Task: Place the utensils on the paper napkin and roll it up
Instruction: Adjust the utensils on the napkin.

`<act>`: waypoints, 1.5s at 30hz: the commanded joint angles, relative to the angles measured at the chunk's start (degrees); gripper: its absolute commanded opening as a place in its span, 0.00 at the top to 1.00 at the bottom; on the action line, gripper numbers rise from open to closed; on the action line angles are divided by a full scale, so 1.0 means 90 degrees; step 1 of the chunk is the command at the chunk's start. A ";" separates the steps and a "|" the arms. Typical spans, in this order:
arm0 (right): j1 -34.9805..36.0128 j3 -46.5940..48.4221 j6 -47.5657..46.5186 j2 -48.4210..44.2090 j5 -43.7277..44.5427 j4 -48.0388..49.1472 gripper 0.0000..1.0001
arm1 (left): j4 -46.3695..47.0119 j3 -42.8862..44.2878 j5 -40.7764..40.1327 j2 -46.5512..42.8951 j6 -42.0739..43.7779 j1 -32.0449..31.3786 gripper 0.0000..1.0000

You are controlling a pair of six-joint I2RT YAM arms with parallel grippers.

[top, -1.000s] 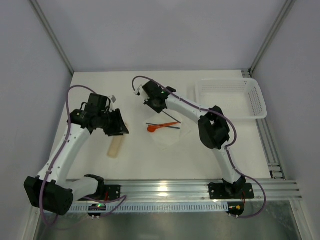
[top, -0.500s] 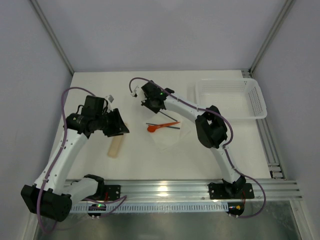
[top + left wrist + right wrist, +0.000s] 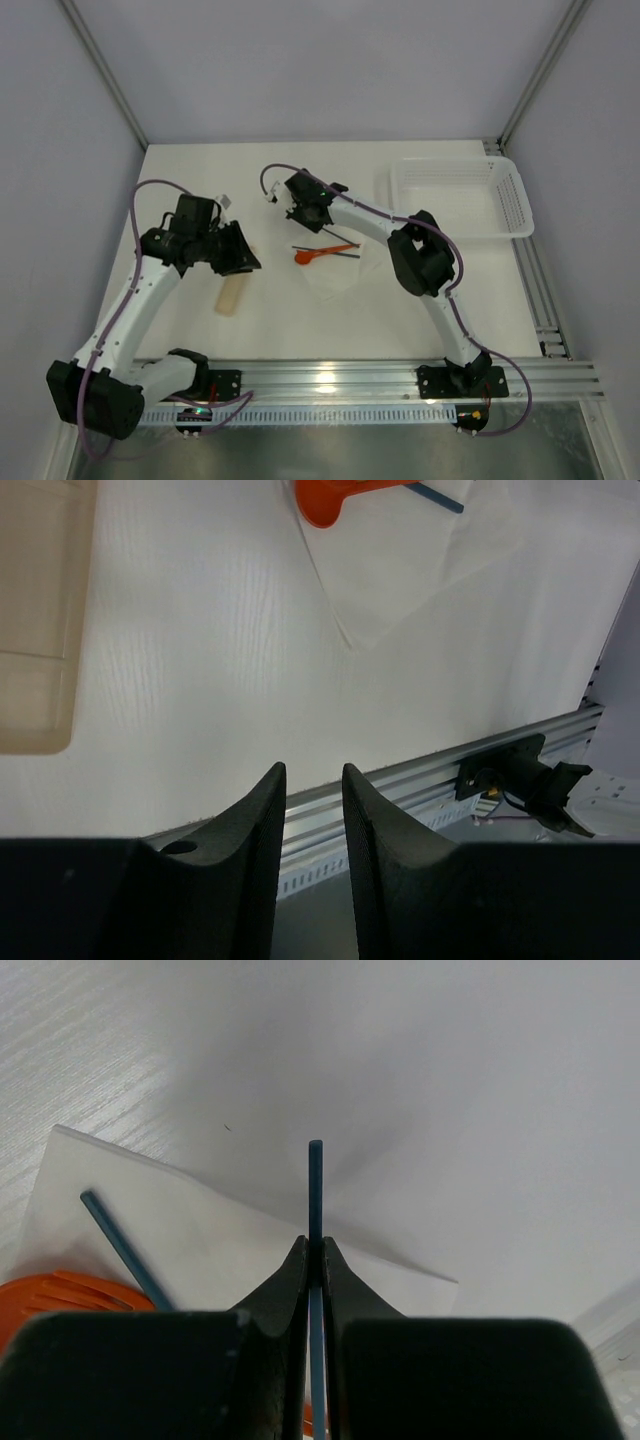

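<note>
The white paper napkin (image 3: 342, 268) lies flat mid-table. On it lie the orange spoon (image 3: 318, 253) and a dark stick (image 3: 347, 254). My right gripper (image 3: 310, 215) hovers over the napkin's far left edge, shut on a thin dark blue stick (image 3: 315, 1185) that pokes out past the fingertips. The right wrist view shows the napkin (image 3: 230, 1250), the lying dark stick (image 3: 122, 1248) and the spoon's bowl (image 3: 55, 1295) below. My left gripper (image 3: 240, 255) is open by a narrow gap and empty, left of the napkin. Its view (image 3: 312, 780) shows the spoon bowl (image 3: 325, 500) and the napkin corner (image 3: 390, 575).
A flat beige rectangular tray lies under the left gripper, also at the left edge of the left wrist view (image 3: 35, 630). A white perforated basket (image 3: 510, 205) stands at the back right. The aluminium rail (image 3: 330, 378) runs along the near edge.
My right gripper has shifted slightly toward the napkin with the stick in it. My left arm's elbow swung out and back; its gripper stays in place.
</note>
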 commanded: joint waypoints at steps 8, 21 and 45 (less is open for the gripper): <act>-0.0020 -0.0183 0.0641 -0.0583 -0.0053 0.0462 0.96 | 0.2591 -0.0136 -0.1807 0.1138 -0.0703 -0.1669 1.00; -0.0498 -0.0623 0.0719 -0.1316 -0.1254 0.0461 0.96 | 0.5717 -0.1189 -0.3917 0.1949 -0.0889 -0.3066 1.00; -0.0704 -0.0575 0.1102 -0.1736 -0.1538 0.0404 0.96 | 0.9741 -0.3417 -0.4396 0.3248 -0.3457 -0.4014 1.00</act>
